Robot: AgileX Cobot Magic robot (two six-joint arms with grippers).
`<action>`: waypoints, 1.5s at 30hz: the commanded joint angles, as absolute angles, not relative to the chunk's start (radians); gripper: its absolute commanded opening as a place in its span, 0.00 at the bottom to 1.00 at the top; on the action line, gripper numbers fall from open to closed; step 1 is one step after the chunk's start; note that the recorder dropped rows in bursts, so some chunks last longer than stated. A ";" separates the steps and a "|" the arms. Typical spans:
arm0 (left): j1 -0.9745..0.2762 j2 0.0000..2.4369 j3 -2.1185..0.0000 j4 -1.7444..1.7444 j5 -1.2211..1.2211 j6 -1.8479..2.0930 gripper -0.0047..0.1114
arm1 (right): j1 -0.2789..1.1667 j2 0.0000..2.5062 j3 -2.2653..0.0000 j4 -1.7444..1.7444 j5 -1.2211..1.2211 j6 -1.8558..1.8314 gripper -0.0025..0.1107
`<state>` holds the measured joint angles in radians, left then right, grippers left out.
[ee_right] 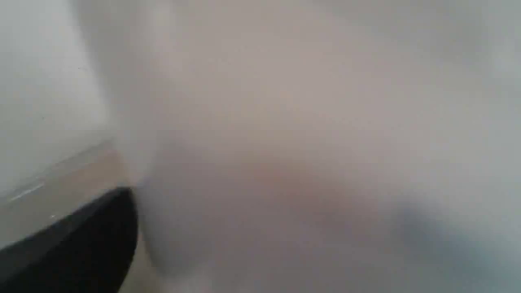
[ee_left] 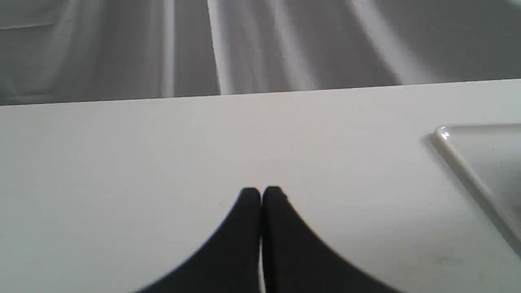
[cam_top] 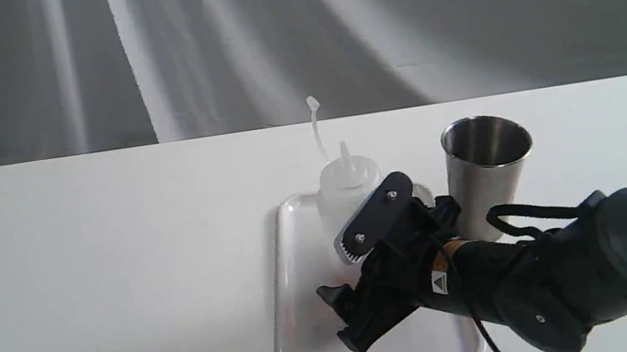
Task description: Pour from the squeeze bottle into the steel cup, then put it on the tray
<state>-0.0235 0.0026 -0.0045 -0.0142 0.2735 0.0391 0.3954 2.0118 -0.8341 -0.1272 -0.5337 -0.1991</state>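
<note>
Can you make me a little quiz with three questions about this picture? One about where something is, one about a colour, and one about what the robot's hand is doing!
1. Where is the steel cup?
A. On the table, beside the tray
B. Inside the tray
C. Lying on its side on the floor

2. What colour is the tray?
A. Red
B. White
C. Black

3. How is the left hand?
A. Wide open
B. Holding the cup
C. Shut, with nothing in it

Answers:
1 is A: the cup stands upright on the table, just past the tray's rim.
2 is B: the tray is white, much like the table under it.
3 is C: its two black fingers meet above bare table.
</note>
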 commanded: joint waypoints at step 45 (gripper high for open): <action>-0.022 0.000 0.000 -0.015 0.266 0.037 0.04 | 0.400 0.913 -0.500 -0.144 -0.281 -0.129 0.80</action>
<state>-0.0235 0.0026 -0.0045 -0.0142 0.2735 0.0391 0.3954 0.9646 -0.5212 -0.1368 -0.3218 -0.1465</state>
